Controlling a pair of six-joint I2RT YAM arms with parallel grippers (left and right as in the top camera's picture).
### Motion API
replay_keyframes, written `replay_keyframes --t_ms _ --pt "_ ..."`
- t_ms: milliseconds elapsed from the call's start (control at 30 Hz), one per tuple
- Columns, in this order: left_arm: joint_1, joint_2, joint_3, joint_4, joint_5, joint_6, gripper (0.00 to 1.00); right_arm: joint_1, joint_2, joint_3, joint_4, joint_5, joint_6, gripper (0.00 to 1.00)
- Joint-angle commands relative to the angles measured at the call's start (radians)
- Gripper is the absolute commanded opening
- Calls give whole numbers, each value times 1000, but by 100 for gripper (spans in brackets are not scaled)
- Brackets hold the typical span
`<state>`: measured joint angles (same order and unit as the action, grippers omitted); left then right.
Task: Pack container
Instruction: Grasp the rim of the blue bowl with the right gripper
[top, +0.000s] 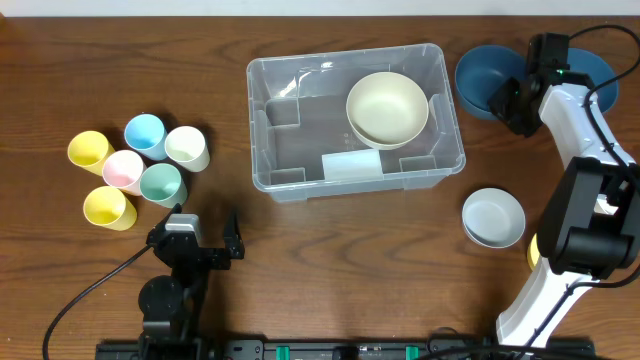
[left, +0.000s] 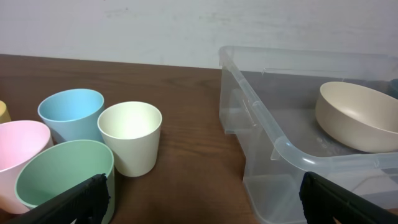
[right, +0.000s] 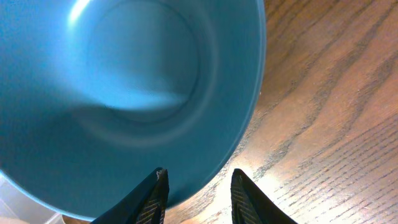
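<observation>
The clear container (top: 262, 130) stands at the table's middle with a cream bowl (top: 387, 106) in its right half; the left wrist view shows the container (left: 261, 118) and the bowl (left: 357, 115) too. A blue bowl (top: 480, 80) sits right of the container. My right gripper (top: 515, 100) is at its front rim. In the right wrist view its fingers (right: 198, 186) are open and straddle the blue bowl's (right: 124, 81) rim, one inside, one outside. My left gripper (top: 205, 220) is open and empty near the front edge, also in its wrist view (left: 202, 202).
Several cups stand at the left: yellow (top: 88, 150), blue (top: 145, 132), cream (top: 186, 146), pink (top: 123, 170), green (top: 161, 183), yellow (top: 108, 207). A pale grey bowl (top: 493, 217) sits front right, with a yellow object (top: 533, 250) partly hidden by the right arm.
</observation>
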<state>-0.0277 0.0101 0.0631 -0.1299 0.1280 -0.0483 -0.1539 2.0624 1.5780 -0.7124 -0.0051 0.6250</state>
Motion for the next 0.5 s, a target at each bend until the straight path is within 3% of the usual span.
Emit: replay_keyframes --t_ms 0,167,467 --pt "5 -6 -16 -30 11 10 98 -3 -2 -6 2 0 17 35" --pt "5 -6 -16 -30 12 9 98 -3 -2 -7 -1 0 17 24" --pt "5 -6 -16 -30 11 9 98 -3 -1 -67 47 9 13 17"
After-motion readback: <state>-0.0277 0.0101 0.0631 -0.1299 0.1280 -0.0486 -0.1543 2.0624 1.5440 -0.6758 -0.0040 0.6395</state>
